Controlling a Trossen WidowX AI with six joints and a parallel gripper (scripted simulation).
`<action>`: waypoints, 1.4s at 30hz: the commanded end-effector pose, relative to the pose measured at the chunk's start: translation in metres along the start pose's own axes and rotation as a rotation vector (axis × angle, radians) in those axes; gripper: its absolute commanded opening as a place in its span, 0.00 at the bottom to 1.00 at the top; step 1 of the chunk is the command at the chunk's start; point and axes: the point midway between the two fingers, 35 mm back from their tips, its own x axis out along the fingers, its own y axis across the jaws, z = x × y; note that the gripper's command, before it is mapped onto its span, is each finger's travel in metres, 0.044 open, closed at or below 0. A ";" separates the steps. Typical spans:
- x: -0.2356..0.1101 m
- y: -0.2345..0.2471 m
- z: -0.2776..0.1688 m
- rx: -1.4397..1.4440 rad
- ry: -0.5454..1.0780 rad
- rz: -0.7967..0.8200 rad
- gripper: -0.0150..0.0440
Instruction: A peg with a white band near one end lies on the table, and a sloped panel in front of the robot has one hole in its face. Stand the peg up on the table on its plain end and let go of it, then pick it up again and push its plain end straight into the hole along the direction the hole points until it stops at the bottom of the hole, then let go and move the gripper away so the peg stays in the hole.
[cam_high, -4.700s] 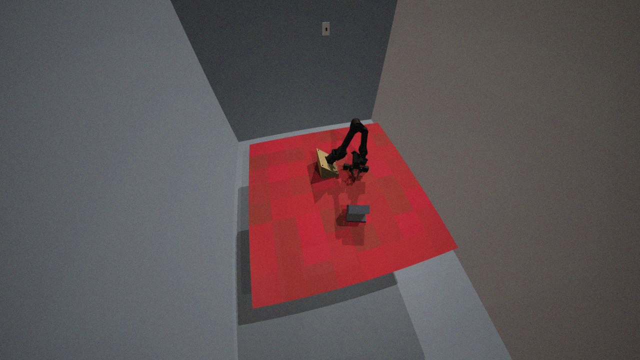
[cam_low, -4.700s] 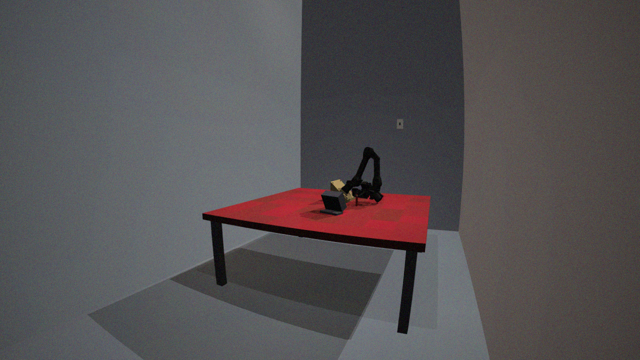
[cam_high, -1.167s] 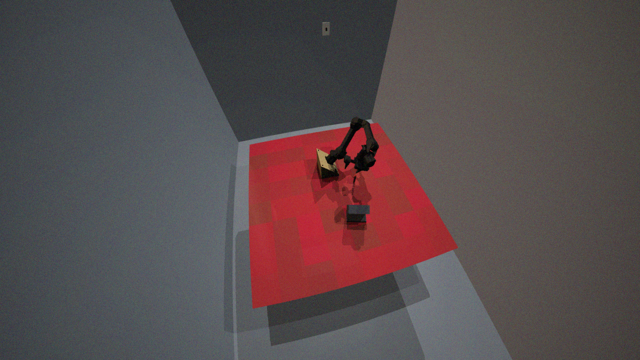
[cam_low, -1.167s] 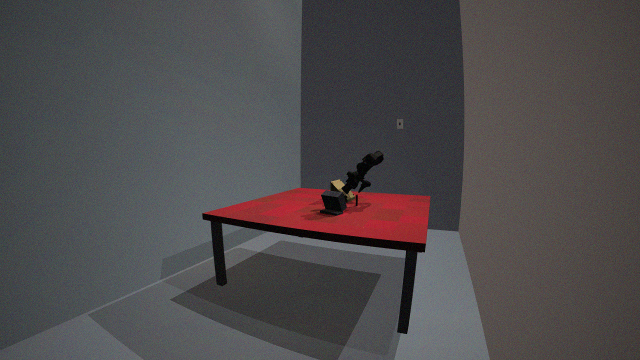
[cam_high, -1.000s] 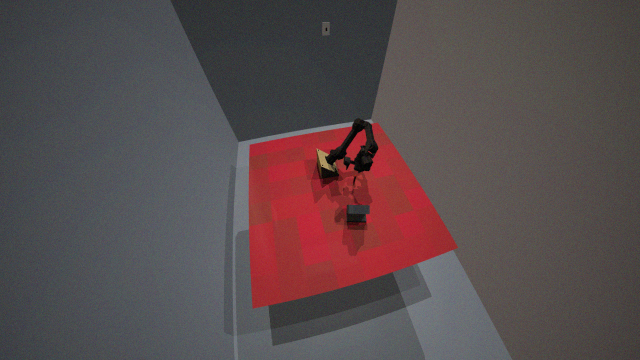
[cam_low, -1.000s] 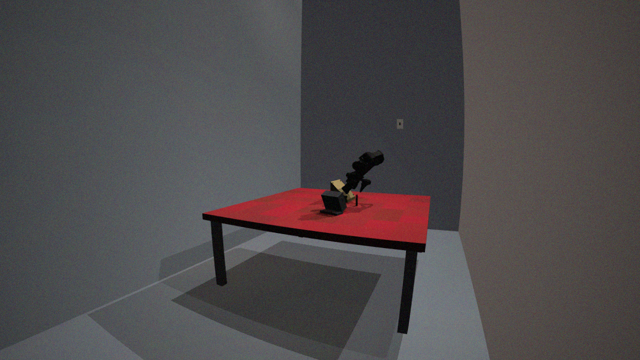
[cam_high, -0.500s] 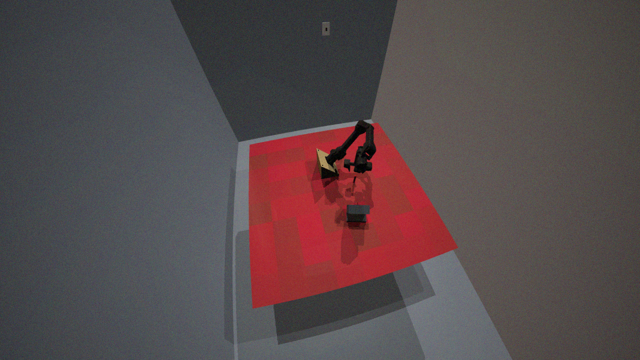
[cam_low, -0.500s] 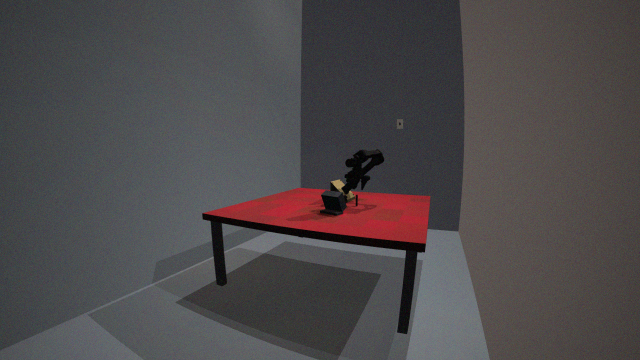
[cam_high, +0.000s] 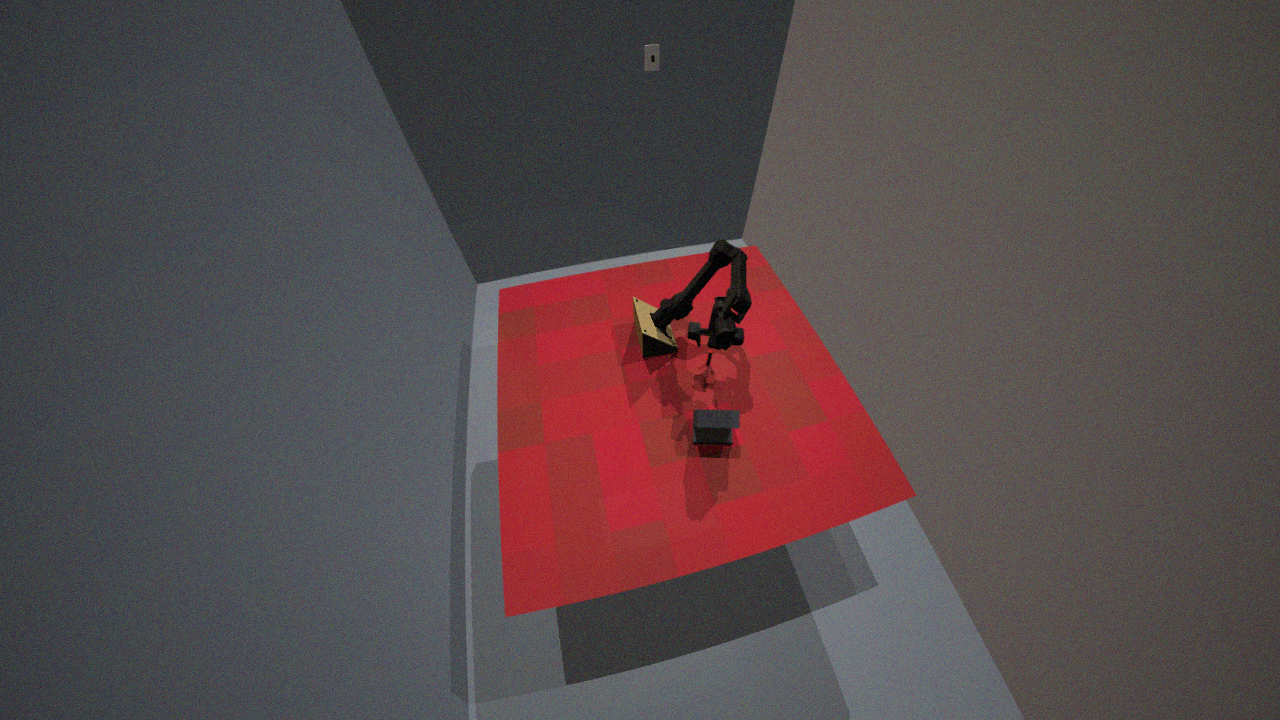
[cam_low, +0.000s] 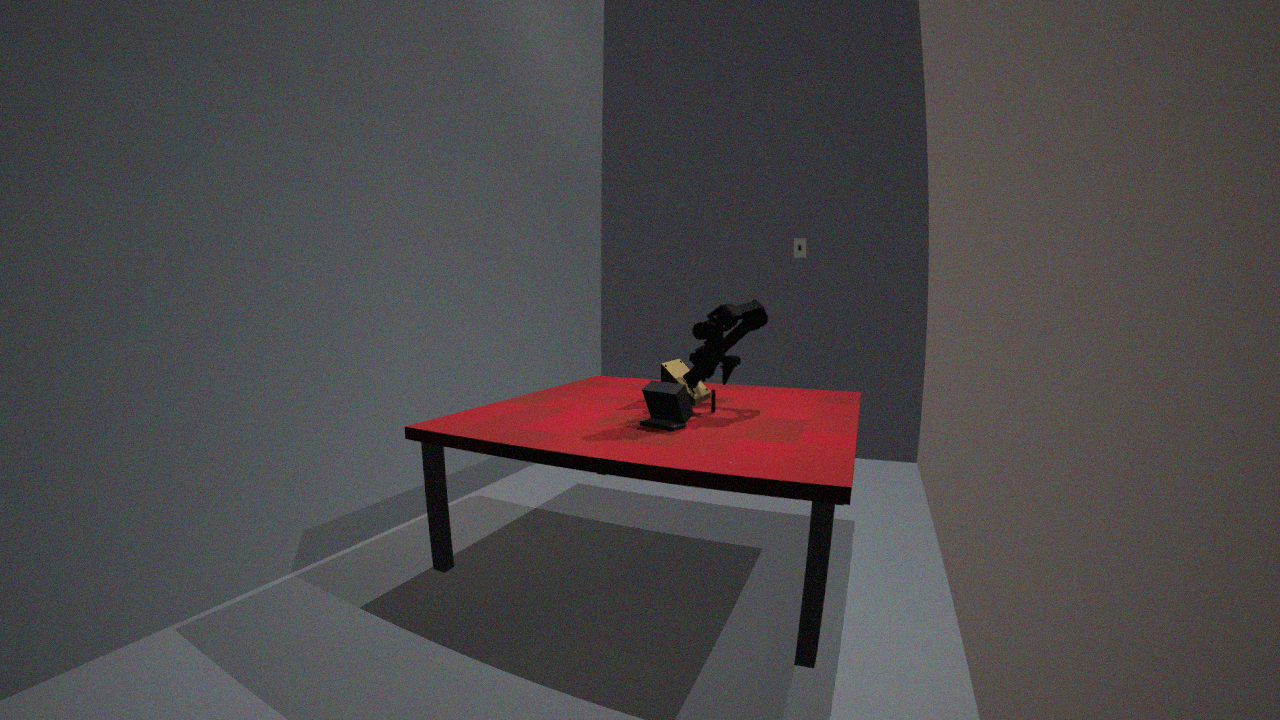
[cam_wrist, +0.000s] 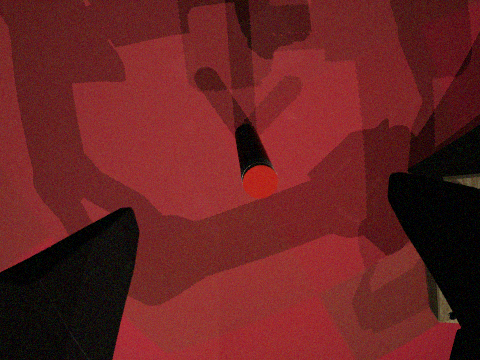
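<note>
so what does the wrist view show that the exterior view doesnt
Only the wrist view: the upright dark peg's round red top end, seen from above, between the open gripper's black fingers. Only the exterior view: the dark sloped panel, the tan base block, the table legs, the whole arm. Both: the standing peg on the red table.

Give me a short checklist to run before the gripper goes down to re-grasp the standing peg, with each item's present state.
1. Peg stands upright on the table, untouched: ok.
2. Gripper open, holding nothing: ok.
3. Gripper above the peg, looking down on its red top: ok.
4. Peg centred between the fingers: ok.
5. White band's position on the peg: cannot tell.
6. Sloped panel apart from the peg: ok.
</note>
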 end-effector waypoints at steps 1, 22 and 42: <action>0.007 -0.001 0.000 0.007 0.003 0.002 1.00; 0.041 0.000 0.001 0.007 0.001 0.001 1.00; 0.061 0.001 0.000 -0.001 0.000 0.004 0.91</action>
